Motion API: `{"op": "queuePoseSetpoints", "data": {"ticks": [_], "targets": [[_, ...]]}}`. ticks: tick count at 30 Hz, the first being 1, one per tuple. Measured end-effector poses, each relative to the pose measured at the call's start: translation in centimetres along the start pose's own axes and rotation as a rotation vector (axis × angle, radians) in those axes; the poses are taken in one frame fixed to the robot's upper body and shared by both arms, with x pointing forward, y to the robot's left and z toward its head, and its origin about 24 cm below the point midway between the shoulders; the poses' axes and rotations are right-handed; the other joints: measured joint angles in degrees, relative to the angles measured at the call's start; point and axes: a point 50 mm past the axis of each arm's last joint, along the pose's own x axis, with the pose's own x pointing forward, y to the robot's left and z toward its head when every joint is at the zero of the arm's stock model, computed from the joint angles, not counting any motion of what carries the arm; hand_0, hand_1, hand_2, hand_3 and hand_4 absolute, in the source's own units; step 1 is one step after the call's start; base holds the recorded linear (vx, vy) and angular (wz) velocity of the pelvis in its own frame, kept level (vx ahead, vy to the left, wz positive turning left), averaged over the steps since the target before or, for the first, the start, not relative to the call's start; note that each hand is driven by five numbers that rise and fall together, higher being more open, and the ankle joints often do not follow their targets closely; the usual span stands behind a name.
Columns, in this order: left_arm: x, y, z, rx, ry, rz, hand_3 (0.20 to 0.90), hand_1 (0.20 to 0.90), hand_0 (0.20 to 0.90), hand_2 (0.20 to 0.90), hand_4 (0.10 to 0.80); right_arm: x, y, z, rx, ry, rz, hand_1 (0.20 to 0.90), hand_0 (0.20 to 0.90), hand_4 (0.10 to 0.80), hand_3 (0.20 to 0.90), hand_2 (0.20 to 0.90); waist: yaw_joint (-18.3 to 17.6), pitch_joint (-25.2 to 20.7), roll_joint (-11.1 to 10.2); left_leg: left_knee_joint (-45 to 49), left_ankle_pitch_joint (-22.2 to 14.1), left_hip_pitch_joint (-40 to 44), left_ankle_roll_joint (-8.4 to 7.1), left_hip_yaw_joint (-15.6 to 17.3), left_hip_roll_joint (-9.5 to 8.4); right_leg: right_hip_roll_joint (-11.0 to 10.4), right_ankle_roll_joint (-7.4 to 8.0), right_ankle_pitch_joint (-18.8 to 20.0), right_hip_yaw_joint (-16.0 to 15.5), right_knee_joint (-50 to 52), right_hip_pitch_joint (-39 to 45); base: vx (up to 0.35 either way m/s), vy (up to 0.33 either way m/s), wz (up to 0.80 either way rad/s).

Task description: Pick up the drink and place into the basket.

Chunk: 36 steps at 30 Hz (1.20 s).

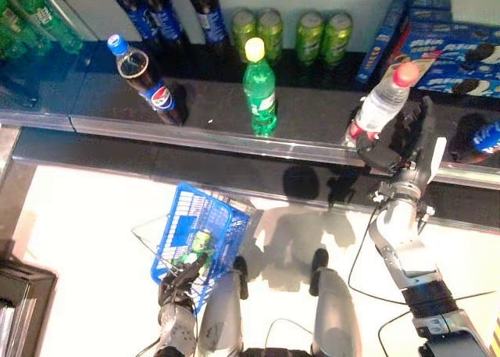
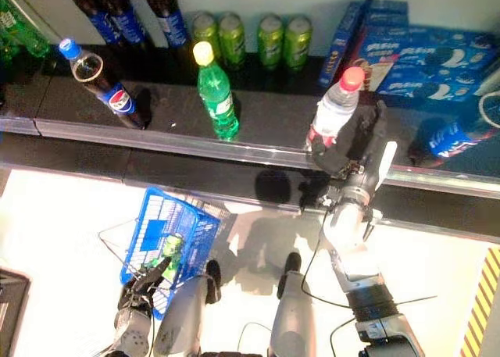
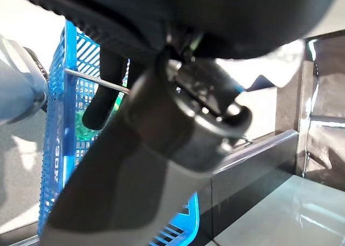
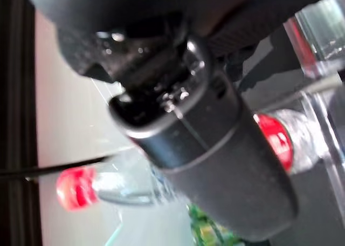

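Left eye view: we read the step as the pick, with the right hand [image 1: 406, 158] up at the front edge of the dark shelf [image 1: 219, 107] and its fingers [image 1: 373, 150] open around the lower body of the clear water bottle [image 1: 383, 103] with the red cap, which leans away from the palm; the cola bottle [image 1: 148, 80] and the green bottle [image 1: 259, 87] stand well off to the far side of those fingers, untouched. Low in this view the left hand [image 1: 178, 287] has its fingers closed on the wire handle of the blue basket [image 1: 195, 232], where a small green drink already lies just beyond them. Right eye view: the same open hand shows, the bottle's red label just above the dark fingers, the white thumb cover apart from it. Left wrist view: a dark finger hooks over the thin wire handle, blue mesh right behind it. Right wrist view: the thumb fills the frame, and the red-capped bottle runs behind it, but we judge the hold not yet closed. Next, we think, the bottle must be gripped, lifted off the shelf, carried across and lowered into the basket.
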Motion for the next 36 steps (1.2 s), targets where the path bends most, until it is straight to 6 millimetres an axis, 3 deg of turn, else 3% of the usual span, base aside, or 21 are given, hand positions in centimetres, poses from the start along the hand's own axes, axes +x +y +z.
{"op": "queuePoseSetpoints", "data": {"ticks": [19, 20, 21, 36], "targets": [[0.0, -0.3, 0.1, -0.011, -0.001, -0.04, 0.2, 0.3, 0.3, 0.3, 0.1, 1.7, 1.7, 1.1, -0.044, -0.017, -0.021, 0.9, 0.9, 0.8, 0.9, 0.9, 3.1, 0.1, -0.1, 0.9, 0.0, -1.2, -0.07, -2.4, -0.57, -0.6, 0.0, -1.4, -1.8, 1.8, 0.1, 0.029, 0.001, 0.06], [0.0, -0.3, 0.1, -0.011, -0.002, -0.041, 0.2, 0.3, 0.3, 0.3, 0.1, 1.7, 1.7, 1.1, -0.044, -0.018, -0.028, 0.441, 0.441, 0.265, 0.365, 0.441, 3.1, 0.1, -0.1, 1.0, 0.1, -1.5, -0.08, -2.5, -0.57, -0.6, -0.01, -1.4, -1.9, 1.8, -0.1, -0.015, -0.007, 0.09], [0.0, -0.4, 0.2, -0.013, -0.004, -0.044, 0.2, 0.3, 0.3, 0.3, 0.1, 1.9, 1.8, 1.3, -0.044, -0.021, -0.043, 0.3, 0.3, 0.1, 0.2, 0.3, 3.2, 0.1, -0.1, 1.0, 0.1, -2.0, -0.12, -2.5, -0.59, -0.6, -0.01, -1.4, -1.9, 1.9, -0.5, 0.0, 0.0, 0.0], [0.0, -0.5, 0.2, -0.009, -0.004, -0.051, 0.2, 0.3, 0.3, 0.3, 0.1, 2.6, 0.8, -0.1, -0.096, 0.035, -0.127, 0.3, 0.3, 0.1, 0.2, 0.3, 4.5, 0.1, -0.1, 2.7, 0.2, -2.9, -0.38, -3.1, -0.71, -0.6, -0.73, -3.0, -2.7, 4.7, -1.7, -0.003, 0.001, 0.01]]}}
